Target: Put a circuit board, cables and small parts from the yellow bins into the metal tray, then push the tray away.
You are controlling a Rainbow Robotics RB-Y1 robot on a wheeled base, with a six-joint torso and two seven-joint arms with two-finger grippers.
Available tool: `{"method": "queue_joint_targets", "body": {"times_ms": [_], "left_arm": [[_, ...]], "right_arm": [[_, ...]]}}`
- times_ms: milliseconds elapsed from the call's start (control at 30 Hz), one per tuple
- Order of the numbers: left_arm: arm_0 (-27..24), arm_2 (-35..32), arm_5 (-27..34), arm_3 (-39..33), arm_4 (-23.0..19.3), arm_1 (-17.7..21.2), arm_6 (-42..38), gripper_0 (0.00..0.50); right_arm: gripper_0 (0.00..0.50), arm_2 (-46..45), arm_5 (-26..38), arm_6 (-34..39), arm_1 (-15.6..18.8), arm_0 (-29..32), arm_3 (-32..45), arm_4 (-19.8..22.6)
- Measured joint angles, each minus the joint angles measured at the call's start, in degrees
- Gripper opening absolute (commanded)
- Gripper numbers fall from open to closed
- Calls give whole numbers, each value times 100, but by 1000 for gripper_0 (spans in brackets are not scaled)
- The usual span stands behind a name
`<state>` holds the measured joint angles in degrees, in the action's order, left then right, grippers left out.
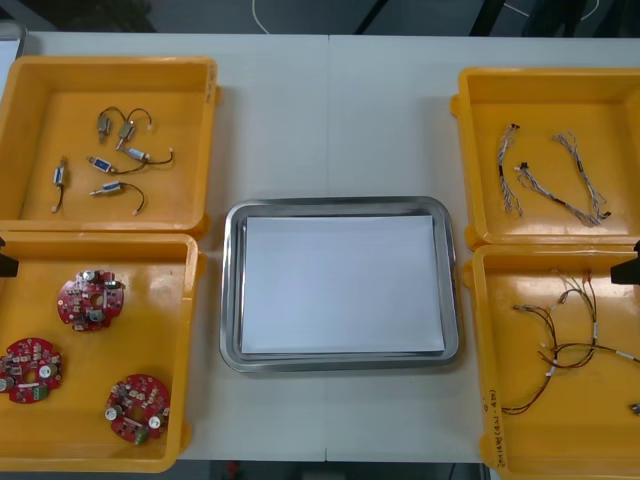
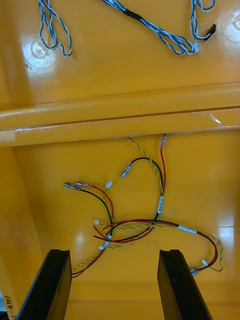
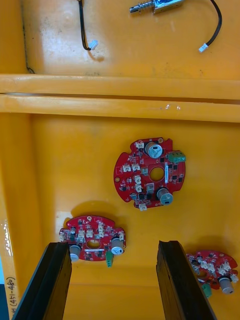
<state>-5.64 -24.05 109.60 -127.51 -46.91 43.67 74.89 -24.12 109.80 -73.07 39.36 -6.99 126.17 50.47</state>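
Front view: circuit boards are seen in the lower-left yellow bin, so the left gripper (spread, empty, like the right gripper) should be centred astride one board before closing.

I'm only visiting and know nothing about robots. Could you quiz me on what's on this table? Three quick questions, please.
1. How many round red circuit boards lie in the near left yellow bin, where the left gripper hovers?
2. True or false: the metal tray already holds a cable.
3. What lies just beyond the right gripper and its open fingers?
A) twisted blue and white cables
B) red and yellow cables
C) small metal parts

Key: 1) three. 2) False: the tray shows just its white inside. 3) B.
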Motion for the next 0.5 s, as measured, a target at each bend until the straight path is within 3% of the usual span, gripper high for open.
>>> {"method": "queue_joint_targets", "body": {"times_ms": [500], "left_arm": [[112, 35, 1, 2, -146, -1, 0, 500]], "right_arm": [[500, -3, 0, -20, 89, 2, 0, 38]]}}
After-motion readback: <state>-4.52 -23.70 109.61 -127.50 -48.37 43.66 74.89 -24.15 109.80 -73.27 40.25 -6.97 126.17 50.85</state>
